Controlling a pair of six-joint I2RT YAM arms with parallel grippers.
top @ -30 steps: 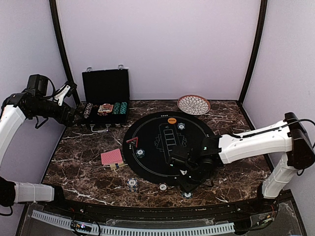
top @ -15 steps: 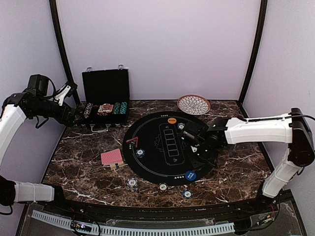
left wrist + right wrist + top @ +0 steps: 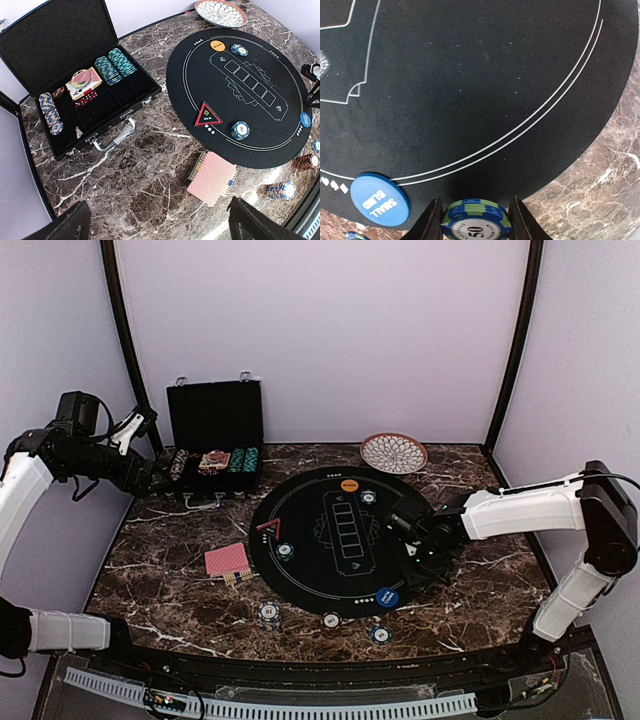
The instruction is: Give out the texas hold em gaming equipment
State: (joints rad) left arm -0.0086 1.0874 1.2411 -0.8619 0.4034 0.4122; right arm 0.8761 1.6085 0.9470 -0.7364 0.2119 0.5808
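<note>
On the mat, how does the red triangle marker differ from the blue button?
The red triangle marker is three-cornered; the blue button is round. The triangle is black with a red border; the button is solid blue. The triangle reads ALL IN; the button reads SMALL BLIND. The triangle sits at the left side of the black mat; the button at its near edge, right of centre. Both lie flat near its rim.
</note>
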